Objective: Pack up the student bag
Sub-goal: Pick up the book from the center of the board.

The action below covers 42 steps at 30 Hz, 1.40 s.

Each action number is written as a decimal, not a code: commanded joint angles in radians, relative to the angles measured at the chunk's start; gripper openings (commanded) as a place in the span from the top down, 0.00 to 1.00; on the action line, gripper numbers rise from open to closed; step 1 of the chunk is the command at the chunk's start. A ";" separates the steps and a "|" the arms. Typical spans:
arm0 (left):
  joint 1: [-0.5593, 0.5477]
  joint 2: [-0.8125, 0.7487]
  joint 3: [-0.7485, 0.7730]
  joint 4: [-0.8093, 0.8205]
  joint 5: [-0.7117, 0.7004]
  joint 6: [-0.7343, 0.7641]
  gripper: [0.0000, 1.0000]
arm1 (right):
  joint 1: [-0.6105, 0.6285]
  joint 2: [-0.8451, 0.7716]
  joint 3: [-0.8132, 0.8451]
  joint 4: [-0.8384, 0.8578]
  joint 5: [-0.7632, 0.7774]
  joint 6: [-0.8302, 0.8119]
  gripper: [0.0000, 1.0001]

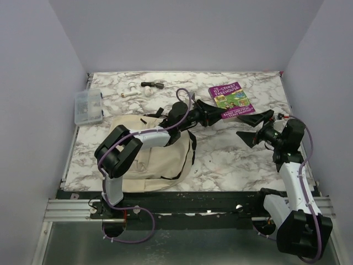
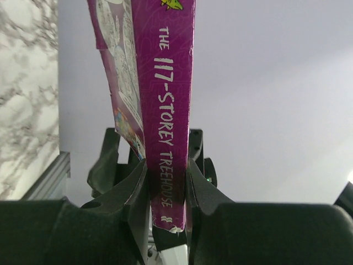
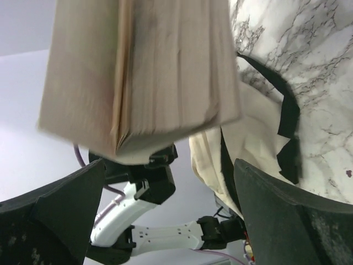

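Above the table (image 1: 231, 160), left pincer (image 2: 165, 176) grips the book (image 2: 165, 110) lettered "THE 117-STOREY TREEHOUSE"; right pincer (image 3: 170, 165) gapes wide.

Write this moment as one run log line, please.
left gripper: jaws shut on purple book at spine | right gripper: jaws open beside book's pages | student bag: on table, book not yet inside

Plain pale lilac-grey walls (image 1: 182, 33) enclose a white, grey-veined marble-patterned surface (image 1: 231, 157) on three sides, a metal rail (image 1: 66, 208) along the frame's lower edge.
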 commanded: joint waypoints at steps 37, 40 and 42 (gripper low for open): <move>-0.045 -0.002 0.085 0.186 0.003 -0.045 1.00 | 0.106 -0.101 0.126 -0.077 0.191 0.084 0.00; -0.040 0.002 0.088 0.176 0.002 -0.037 1.00 | 0.106 -0.093 0.135 -0.070 0.206 0.086 0.00; -0.039 0.008 0.089 0.173 0.006 -0.037 1.00 | 0.109 -0.090 0.148 -0.068 0.201 0.076 0.00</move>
